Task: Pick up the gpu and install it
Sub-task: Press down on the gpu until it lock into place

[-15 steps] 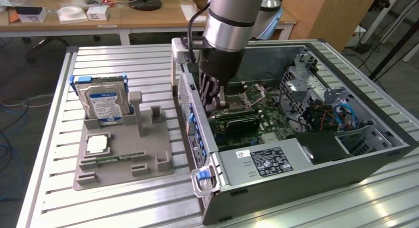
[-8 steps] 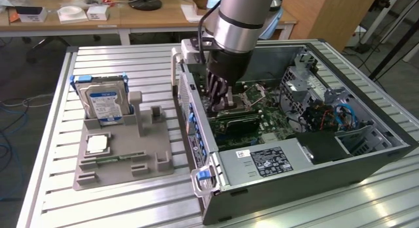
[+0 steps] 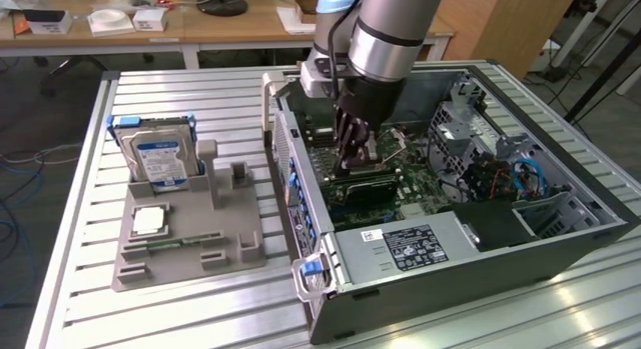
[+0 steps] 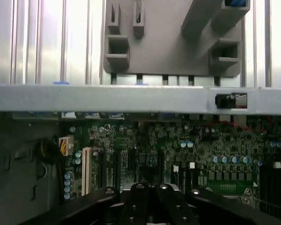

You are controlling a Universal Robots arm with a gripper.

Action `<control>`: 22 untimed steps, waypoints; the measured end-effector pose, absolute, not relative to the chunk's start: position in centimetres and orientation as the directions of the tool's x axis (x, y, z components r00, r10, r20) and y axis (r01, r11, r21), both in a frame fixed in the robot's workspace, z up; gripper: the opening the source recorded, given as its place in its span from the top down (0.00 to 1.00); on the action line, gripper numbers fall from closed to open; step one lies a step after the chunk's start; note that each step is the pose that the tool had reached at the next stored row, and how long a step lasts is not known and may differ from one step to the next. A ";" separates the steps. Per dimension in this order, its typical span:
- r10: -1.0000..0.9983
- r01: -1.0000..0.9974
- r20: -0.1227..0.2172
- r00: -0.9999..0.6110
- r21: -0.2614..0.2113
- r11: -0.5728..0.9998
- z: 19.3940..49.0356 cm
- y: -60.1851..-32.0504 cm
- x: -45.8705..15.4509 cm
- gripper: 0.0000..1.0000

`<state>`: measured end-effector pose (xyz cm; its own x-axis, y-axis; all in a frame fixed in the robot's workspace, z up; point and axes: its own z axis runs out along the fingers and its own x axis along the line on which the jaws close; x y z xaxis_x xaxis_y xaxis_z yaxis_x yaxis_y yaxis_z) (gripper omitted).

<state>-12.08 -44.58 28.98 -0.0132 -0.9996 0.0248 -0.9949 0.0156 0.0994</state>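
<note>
Claw (image 3: pixel 353 163) (image 4: pixel 150 193) of a robot arm reaches into an open computer case (image 3: pixel 561 248) on the bench (image 3: pixel 200 311), its fingers closed together just above the motherboard (image 3: pixel 406 180) (image 4: pixel 178 150). Whether the graphics card sits pinched edge-on between them cannot be told. A grey tray (image 3: pixel 191 255) beside the case holds a hard drive (image 3: pixel 161 157).
</note>
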 end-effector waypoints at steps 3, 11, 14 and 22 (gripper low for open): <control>-1.000 -0.996 0.025 -0.013 0.090 0.015 28.8 -44.6 -11.4 0.89; -1.000 -0.999 0.024 -0.014 0.049 0.015 28.3 -44.6 -9.4 0.89; -1.000 -0.999 0.024 -0.014 0.043 0.015 28.2 -44.6 -9.3 0.89; -1.000 -0.999 0.024 -0.014 0.043 0.015 27.9 -44.7 -8.7 0.89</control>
<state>-8.74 -44.68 27.89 -0.0138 -0.9996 0.0243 -0.9990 0.0148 0.0430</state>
